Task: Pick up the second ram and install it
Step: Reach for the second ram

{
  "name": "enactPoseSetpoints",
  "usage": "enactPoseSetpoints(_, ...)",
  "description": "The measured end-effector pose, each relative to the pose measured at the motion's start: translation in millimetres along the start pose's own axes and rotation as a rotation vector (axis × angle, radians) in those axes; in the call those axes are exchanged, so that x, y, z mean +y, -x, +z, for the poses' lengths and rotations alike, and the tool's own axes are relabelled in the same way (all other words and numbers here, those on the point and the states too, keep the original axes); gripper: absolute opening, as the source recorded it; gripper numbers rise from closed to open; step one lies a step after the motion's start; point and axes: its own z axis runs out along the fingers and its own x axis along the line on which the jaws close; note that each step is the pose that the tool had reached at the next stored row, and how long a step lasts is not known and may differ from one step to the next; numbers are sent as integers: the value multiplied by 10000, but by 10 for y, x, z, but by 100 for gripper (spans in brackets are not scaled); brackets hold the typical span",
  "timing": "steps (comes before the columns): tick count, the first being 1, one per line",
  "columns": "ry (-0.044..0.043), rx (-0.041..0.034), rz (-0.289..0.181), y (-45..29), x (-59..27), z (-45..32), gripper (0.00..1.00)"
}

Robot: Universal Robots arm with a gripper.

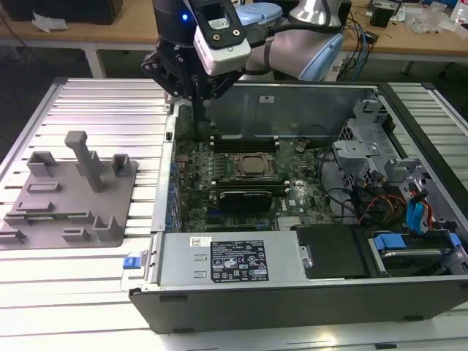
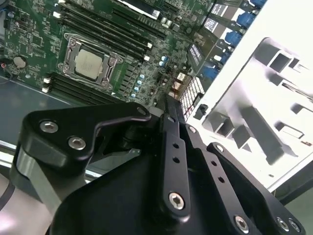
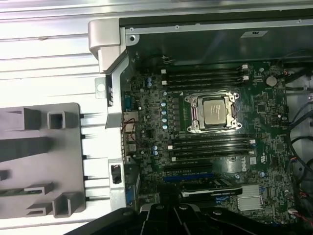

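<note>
Fingers (image 2: 172, 147): closed together, nothing visible between them.
Position: above the motherboard (image 3: 146, 122), by the memory slots (image 1: 245, 141) inside the open computer case (image 1: 292, 292).

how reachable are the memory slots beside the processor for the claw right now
Probably yes: the case lies open, the memory slots beside the processor show nothing over them, and the claw hangs above the board close by.

One open grey metal computer case (image 1: 292, 110), and one grey plastic fixture tray (image 1: 55, 197) at the exterior view's left. Inside the case are one square silver processor (image 3: 215, 111) and two black memory-slot banks (image 3: 203, 77).
</note>
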Motion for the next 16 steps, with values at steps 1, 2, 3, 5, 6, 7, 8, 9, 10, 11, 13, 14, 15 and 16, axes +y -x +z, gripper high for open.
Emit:
enactPoseSetpoints(1, 0, -1, -1, -9, -1, 0, 8)
enactPoseSetpoints(2, 0, 0, -1, -24, -2, -1, 8)
enactPoseSetpoints(3, 0, 0, -1, -54, -4, -1, 8)
enactPoseSetpoints(5, 1, -1, 0, -118, -9, -2, 8)
enactPoseSetpoints(6, 1, -1, 0, -145, -11, -2, 8)
enactPoseSetpoints(7, 1, -1, -1, -166, -12, -2, 8)
enactPoseSetpoints(8, 0, 0, -1, -180, -13, -3, 8)
enactPoseSetpoints(9, 0, 0, -1, -189, -14, -3, 8)
enactPoseSetpoints(10, 0, 0, -1, -199, -15, -3, 8)
enactPoseSetpoints(11, 0, 0, 0, -215, -16, -3, 8)
enactPoseSetpoints(13, 0, 0, 0, -254, -19, -3, 8)
enactPoseSetpoints(14, 1, -1, 0, -273, -20, -3, 8)
enactPoseSetpoints(15, 1, -1, -1, -298, -22, -4, 8)
enactPoseSetpoints(16, 0, 0, -1, -320, -24, -4, 8)
